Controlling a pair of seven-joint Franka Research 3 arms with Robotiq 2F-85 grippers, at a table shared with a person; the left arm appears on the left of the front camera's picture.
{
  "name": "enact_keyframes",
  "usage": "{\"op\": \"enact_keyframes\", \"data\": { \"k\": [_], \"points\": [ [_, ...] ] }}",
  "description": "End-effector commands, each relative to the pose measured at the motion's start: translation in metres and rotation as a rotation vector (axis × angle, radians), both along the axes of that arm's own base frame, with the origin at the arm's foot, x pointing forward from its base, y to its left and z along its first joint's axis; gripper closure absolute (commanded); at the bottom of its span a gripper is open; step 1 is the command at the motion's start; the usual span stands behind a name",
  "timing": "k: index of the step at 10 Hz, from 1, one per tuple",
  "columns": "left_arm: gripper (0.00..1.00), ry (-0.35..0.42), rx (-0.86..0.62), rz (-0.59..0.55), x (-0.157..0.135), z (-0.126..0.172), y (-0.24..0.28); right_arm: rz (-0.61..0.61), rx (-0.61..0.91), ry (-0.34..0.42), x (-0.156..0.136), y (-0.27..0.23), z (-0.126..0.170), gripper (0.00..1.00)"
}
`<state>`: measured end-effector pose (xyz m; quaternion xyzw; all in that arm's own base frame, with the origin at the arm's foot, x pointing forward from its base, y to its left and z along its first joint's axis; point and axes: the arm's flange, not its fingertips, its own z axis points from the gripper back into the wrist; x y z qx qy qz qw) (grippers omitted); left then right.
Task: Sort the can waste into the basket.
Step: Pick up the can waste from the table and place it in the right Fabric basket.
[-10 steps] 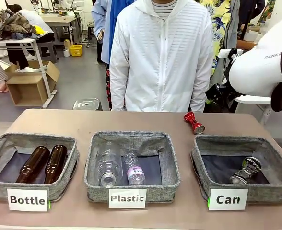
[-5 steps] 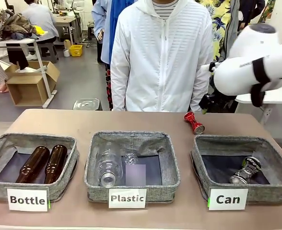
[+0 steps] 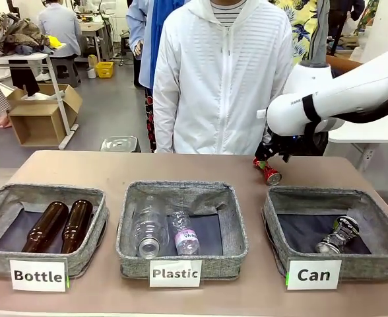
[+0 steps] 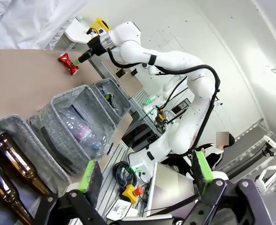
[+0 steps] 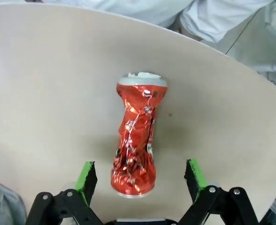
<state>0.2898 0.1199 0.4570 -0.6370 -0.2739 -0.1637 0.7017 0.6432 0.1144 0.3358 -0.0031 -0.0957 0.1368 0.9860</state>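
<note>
A: Front view, item one: red can [image 3: 268, 170], lying on the table [image 3: 82, 168] just behind the far rim of the Can basket [image 3: 276, 218]. Item two: silver-black can [image 3: 338, 234], lying on that basket's dark floor. Plastic basket [image 3: 230, 224] and Bottle basket [image 3: 98, 221] stand left of it, each filled.

B: And the step in hand?

A: By my reading, the approach to the last loose can. The right arm [image 3: 332, 99] reaches in from the right, wrist bent down, its right gripper [image 3: 268, 153] hanging just above the red can.

B: Left wrist view?

A: Left gripper [image 4: 145, 171], jaws wide apart and holding nothing, hanging off the table's near side over the Bottle end, well apart from the Can basket [image 4: 111, 93]. Brown bottles [image 4: 13, 161] below it.

B: Right wrist view?

A: Right gripper [image 5: 140, 174] spread wide, green pads [image 5: 87, 176] either side of the crumpled red can [image 5: 135, 145], not touching it. The can lies lengthwise between them.

B: Next move?

A: Likely descend, close across the narrow waist, lift, then carry back over the Can basket.
</note>
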Motion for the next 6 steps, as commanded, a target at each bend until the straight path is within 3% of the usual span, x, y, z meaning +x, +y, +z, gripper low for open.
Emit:
{"op": "enact_keyframes", "data": {
  "k": [1,6],
  "points": [
    [0.00,0.008,0.004,-0.015,-0.004,0.003,0.003,-0.019,-0.014,0.028,0.017,0.008,-0.011,0.00],
    [0.00,0.008,0.004,-0.015,-0.004,0.003,0.003,-0.052,-0.025,0.067,0.030,0.009,-0.040,0.00]
  ]
}}
